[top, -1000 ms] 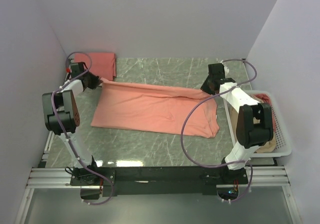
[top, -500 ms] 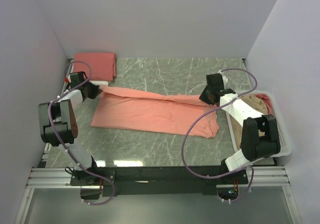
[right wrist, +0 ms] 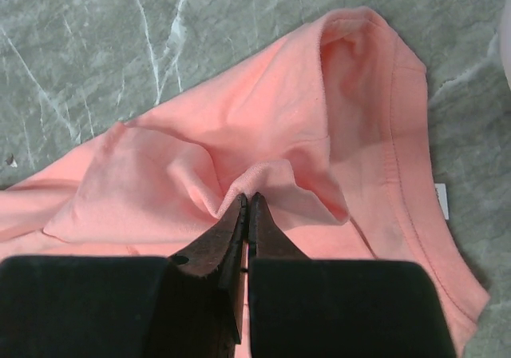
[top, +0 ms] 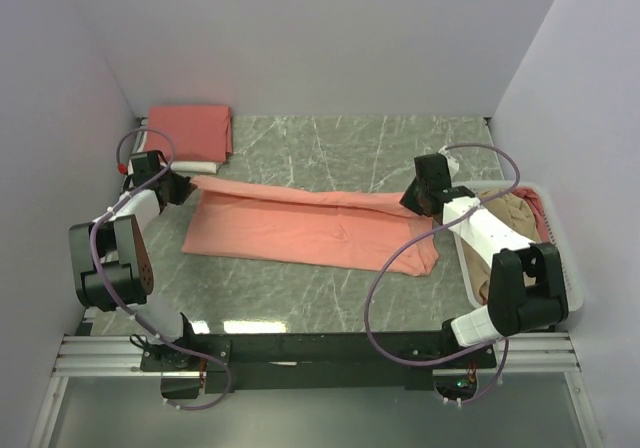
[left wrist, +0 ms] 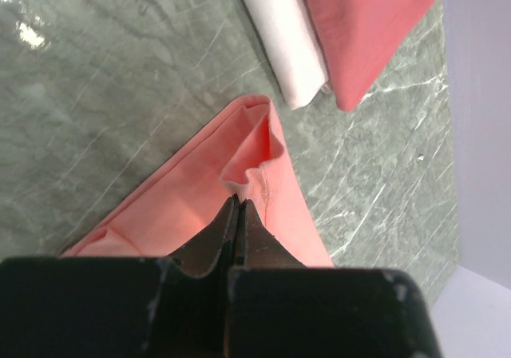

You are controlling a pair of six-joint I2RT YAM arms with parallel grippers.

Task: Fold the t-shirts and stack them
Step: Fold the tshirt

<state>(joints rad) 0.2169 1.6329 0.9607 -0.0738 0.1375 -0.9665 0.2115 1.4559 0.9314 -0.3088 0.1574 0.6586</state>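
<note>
Holding a salmon-pink shirt [top: 300,230] stretched lengthwise across the desk [top: 330,143], all of it left of the basket [top: 572,286]. Pinching the left fingers [left wrist: 217,242] together on a bunched corner of that shirt at the end farthest from the basket, shutting tight on a small fold beside a line of hem stitching, with cloth puffing into a loop just past the tips. Pinching the right fingers [right wrist: 222,238] together in the same way on a ridge of cloth at the end nearest the basket, just left of the basket's far corner, with a stitched hem curving away on one side and a small white tag [right wrist: 441,200] showing at the shirt's edge. Holding the far edge in a straight line between the two grips, leaving the near part flat on the desk and the basket-side end trailing toward the near edge as a narrowing flap just left of the basket. Showing a stack [top: 190,133] of folded shirts in the desk corner farthest from the basket, well apart from it: pink on top, a white shirt [left wrist: 279,38] underneath in the left wrist view, both just beyond the held corner and not touching it. Showing crumpled cloth inside the basket, tan cloth [top: 512,208] toward its far end and pink cloth [top: 537,200] beside that, against the far rim.
</note>
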